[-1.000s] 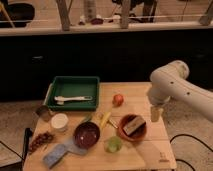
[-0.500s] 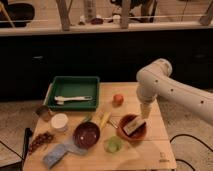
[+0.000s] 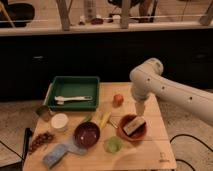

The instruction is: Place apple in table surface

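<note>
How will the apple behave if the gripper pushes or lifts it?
Being round, the apple would probably roll on the flat table surface if pushed. It looks small, so likely light to lift. The gripper hangs beside it, not touching.

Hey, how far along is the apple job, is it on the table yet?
Done: the apple sits on the table surface, right of the green tray. In hand: the gripper hangs to the apple's right, above the brown bowl, apart from the fruit. Left: seemingly nothing, unless the apple must go elsewhere.
</note>
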